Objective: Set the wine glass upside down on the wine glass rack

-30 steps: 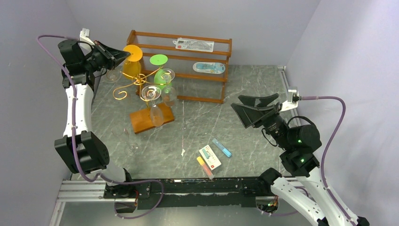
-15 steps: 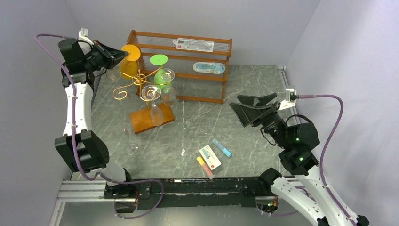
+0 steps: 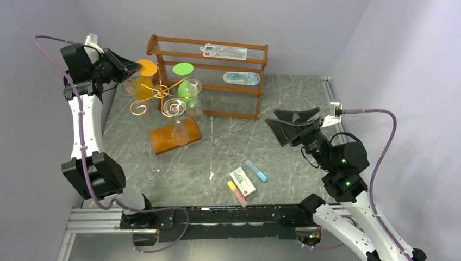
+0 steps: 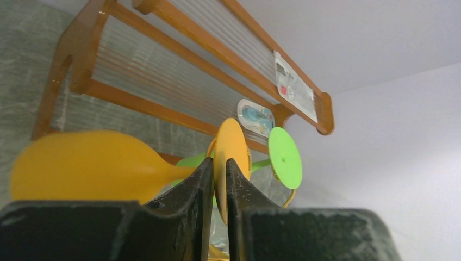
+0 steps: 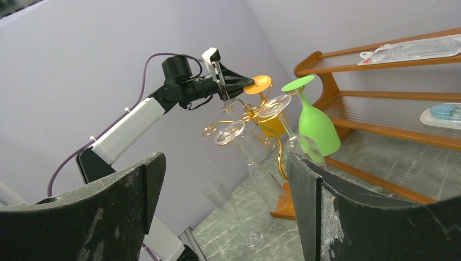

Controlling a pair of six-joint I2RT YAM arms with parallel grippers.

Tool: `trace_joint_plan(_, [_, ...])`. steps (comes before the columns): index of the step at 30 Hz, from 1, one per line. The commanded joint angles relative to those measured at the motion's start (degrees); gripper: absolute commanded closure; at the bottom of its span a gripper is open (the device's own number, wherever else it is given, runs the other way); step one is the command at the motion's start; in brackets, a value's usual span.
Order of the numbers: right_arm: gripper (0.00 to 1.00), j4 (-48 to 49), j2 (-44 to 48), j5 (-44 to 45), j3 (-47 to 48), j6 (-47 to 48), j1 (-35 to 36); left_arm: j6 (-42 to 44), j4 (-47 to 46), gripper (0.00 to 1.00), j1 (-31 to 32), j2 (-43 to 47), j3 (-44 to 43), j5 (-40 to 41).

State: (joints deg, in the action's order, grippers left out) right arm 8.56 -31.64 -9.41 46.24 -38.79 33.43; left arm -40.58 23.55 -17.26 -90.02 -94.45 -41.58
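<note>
The wine glass is orange, foot up and bowl point(image 3: 143, 87) hanging down. It sits at the back-left arm of the wine glass rack point(image 3: 159, 92), a gold wire stand on a brown wooden base point(image 3: 163, 138). My left gripper point(image 3: 134, 66) reaches in from the left. In the left wrist view the glass's orange foot point(image 4: 235, 142) stands edge-on between the narrow jaws of that gripper point(image 4: 219, 162), with the blurred bowl point(image 4: 81, 163) to the left. My right gripper point(image 3: 282, 124) hovers wide open at mid-right, well away from the rack, with nothing in it point(image 5: 225, 163).
A green glass point(image 3: 186, 88) and three clear glasses point(image 3: 175, 109) hang inverted on the rack. Another clear glass point(image 3: 148, 163) stands on the table near the left arm. A two-tier wooden shelf point(image 3: 217, 54) stands behind, and small packets point(image 3: 243, 182) lie near the front.
My left gripper has drawn back to the left. The orange glass shifted left with it, its bowl now hanging lower. The right arm edged forward a little earlier, then held still.
</note>
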Motion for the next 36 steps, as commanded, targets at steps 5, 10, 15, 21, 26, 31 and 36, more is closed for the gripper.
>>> trace_joint_plan(5, [0.15,0.25,0.34,0.37,-0.36,-0.68,-0.21,5.3,4.31,0.73,-0.86,0.33,-2.06,2.74])
trace_joint_plan(10, [0.15,0.29,0.15,0.53,-0.53,-1.22,-0.25,7.13,6.26,0.62,-0.94,0.62,-4.43,3.8])
trace_joint_plan(15, [0.15,-1.29,-1.16,0.7,0.34,-1.01,-0.21,10.39,8.68,0.47,-1.08,2.4,-6.75,6.81])
trace_joint_plan(21, [0.15,-6.3,-7.35,-2.08,4.82,-0.3,-0.21,17.26,11.65,0.35,-1.12,6.79,-8.53,11.41])
trace_joint_plan(26, [0.17,-9.47,-15.81,-7.83,9.56,1.8,-0.12,21.01,8.45,0.25,-0.27,15.72,-4.36,11.65])
trace_joint_plan(31, [0.2,-8.82,-20.97,-7.69,11.68,4.54,3.19,25.59,6.89,0.16,4.99,24.39,-0.7,12.66])
trace_joint_plan(36, [0.2,-10.66,-27.0,8.45,17.42,14.48,19.9,29.82,11.31,0.18,11.76,27.45,-2.03,16.45])
